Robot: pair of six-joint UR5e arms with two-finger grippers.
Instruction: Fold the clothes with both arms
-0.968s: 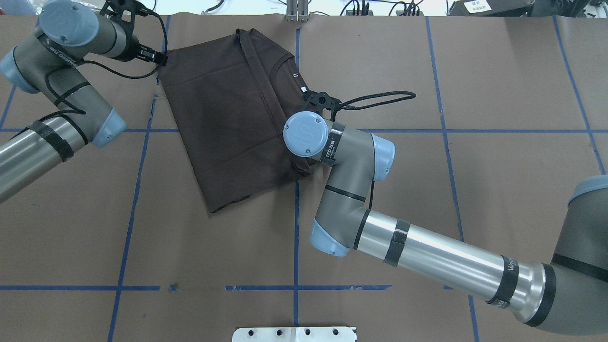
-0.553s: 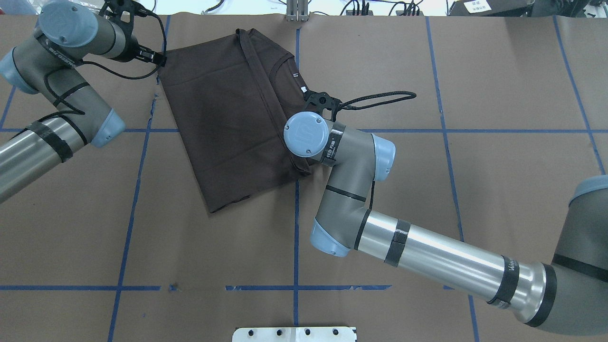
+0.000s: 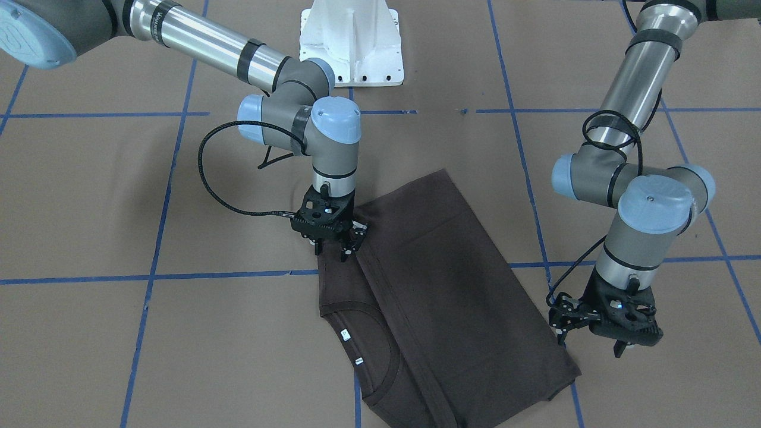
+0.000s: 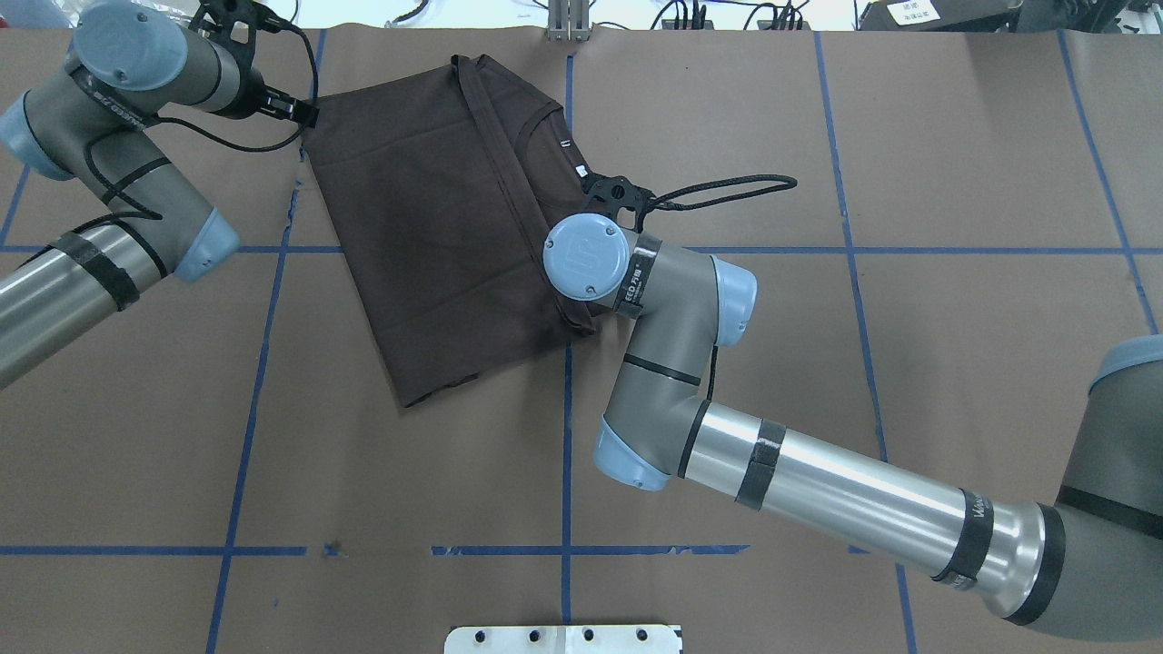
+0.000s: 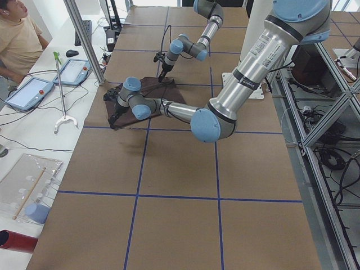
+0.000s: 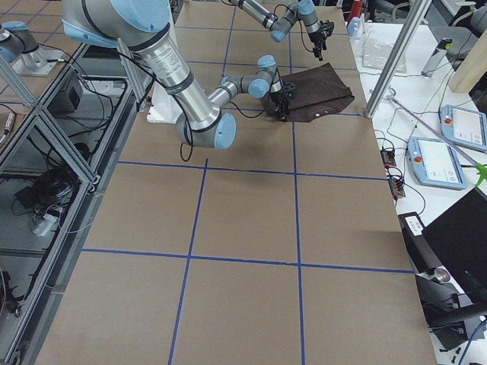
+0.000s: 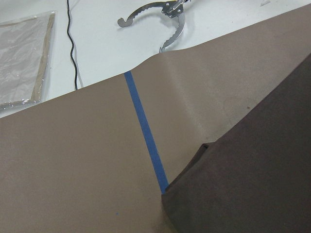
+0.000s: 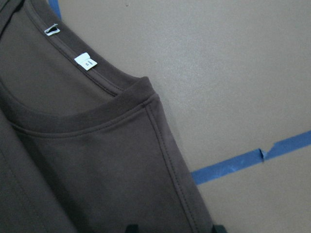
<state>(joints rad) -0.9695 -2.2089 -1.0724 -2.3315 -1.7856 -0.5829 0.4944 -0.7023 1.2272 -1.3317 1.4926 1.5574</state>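
Observation:
The dark brown T-shirt [image 3: 440, 297] lies folded flat on the brown paper, also seen from overhead [image 4: 427, 227]. Its ribbed collar [image 8: 97, 97] and white neck tags [image 8: 85, 60] face up. My right gripper [image 3: 334, 252] is half closed, with its fingers down on the shirt's shoulder edge next to the collar. In the overhead view it is hidden under its wrist. My left gripper [image 3: 590, 346] is open and empty, just beside the shirt's far corner [image 7: 204, 150] and apart from it. It also shows in the overhead view [image 4: 304, 113].
The white pedestal base [image 3: 351, 41] stands at the robot's side. Blue tape lines [image 4: 568, 454] cross the paper. A black cable loop [image 4: 727, 186] hangs off the right wrist. A metal grabber tool [image 7: 160, 14] lies beyond the far edge. An operator [image 5: 17, 34] sits there.
The left wrist has not moved. The shirt and the right arm have not moved.

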